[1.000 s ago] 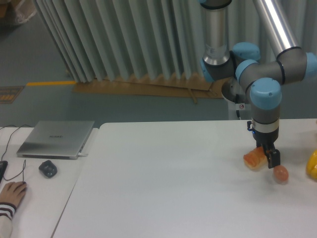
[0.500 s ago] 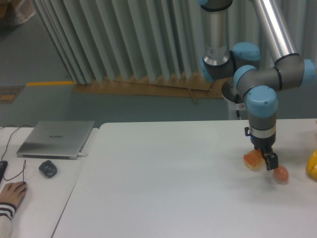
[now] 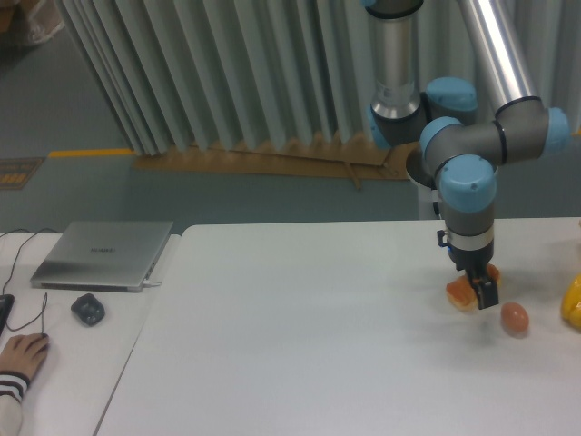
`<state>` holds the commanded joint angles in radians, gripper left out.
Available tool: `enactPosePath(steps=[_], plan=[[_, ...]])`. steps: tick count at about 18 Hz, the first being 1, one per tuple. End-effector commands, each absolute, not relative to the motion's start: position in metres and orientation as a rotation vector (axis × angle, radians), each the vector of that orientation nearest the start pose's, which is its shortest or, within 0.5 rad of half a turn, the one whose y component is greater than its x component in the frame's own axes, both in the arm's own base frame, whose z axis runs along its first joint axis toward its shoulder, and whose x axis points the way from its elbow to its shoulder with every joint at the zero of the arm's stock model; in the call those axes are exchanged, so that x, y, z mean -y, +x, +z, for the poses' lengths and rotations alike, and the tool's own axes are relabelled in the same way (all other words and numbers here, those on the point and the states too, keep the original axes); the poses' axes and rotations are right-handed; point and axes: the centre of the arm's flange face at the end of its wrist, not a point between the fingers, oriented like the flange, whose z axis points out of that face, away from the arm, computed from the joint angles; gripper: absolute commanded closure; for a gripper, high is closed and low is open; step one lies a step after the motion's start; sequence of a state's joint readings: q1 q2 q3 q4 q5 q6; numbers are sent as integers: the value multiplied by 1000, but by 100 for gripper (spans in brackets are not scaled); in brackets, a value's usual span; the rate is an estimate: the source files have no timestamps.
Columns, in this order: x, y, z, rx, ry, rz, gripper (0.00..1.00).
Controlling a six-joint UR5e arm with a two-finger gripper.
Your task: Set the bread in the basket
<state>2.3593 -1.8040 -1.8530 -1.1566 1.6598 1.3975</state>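
The bread point(image 3: 461, 293), a small golden-orange bun, lies on the white table point(image 3: 300, 336) at the right. My gripper point(image 3: 479, 287) hangs straight down over the bun's right end. A dark finger point(image 3: 486, 292) stands in front of the bun and covers part of it. The jaws look open above the bun, which still rests on the table. The basket is out of view.
A small brown egg point(image 3: 515, 317) lies just right of the gripper. A bright yellow thing point(image 3: 573, 303) is cut off by the right edge. On the left table are a closed laptop point(image 3: 103, 253), a mouse point(image 3: 88, 309) and a person's hand point(image 3: 20, 351).
The gripper has slid left, from between the bun and the egg to over the bun's right end. The bun and the egg have stayed put.
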Motion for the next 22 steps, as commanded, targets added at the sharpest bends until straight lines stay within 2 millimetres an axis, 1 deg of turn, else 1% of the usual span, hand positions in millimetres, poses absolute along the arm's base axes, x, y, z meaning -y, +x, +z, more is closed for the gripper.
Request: enactPosePath(steps=[4,11,15,22], plan=[[-460,-284,277,-987,-3110,-74,0],[-456,-285,268,-995,-3114,-100,0],[-451,-293,268,-977,-3121,-104,0],[-449,-301,264,-974,-3141,-94,0]])
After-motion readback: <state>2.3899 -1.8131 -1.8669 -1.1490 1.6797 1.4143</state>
